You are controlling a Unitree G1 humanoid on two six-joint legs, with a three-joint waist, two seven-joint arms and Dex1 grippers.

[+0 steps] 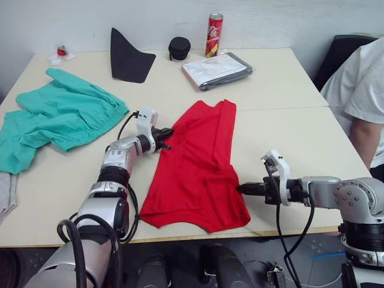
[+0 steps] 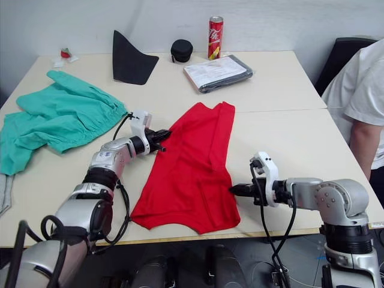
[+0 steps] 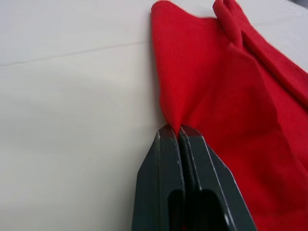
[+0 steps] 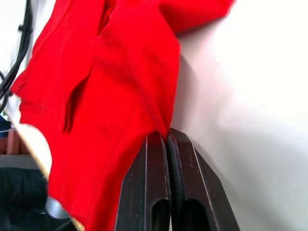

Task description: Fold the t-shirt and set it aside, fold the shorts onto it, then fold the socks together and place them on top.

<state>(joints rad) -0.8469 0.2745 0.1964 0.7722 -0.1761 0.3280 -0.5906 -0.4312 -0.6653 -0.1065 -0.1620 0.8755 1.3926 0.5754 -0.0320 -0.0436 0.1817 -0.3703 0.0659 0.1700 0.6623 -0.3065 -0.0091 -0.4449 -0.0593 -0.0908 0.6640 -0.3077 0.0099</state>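
Note:
The red t-shirt lies folded lengthwise into a long strip in the middle of the table. My left gripper is shut on its left edge; the left wrist view shows the fingers pinching a pleat of red cloth. At the right edge, near the front, my right gripper is shut on the t-shirt. The teal-green shorts lie crumpled at the table's left side. A light grey sock peeks in at the far left edge.
At the back of the table are a black pointed fabric piece, a black round case, a red can and a wrapped flat packet. A person in a white shirt sits at the right.

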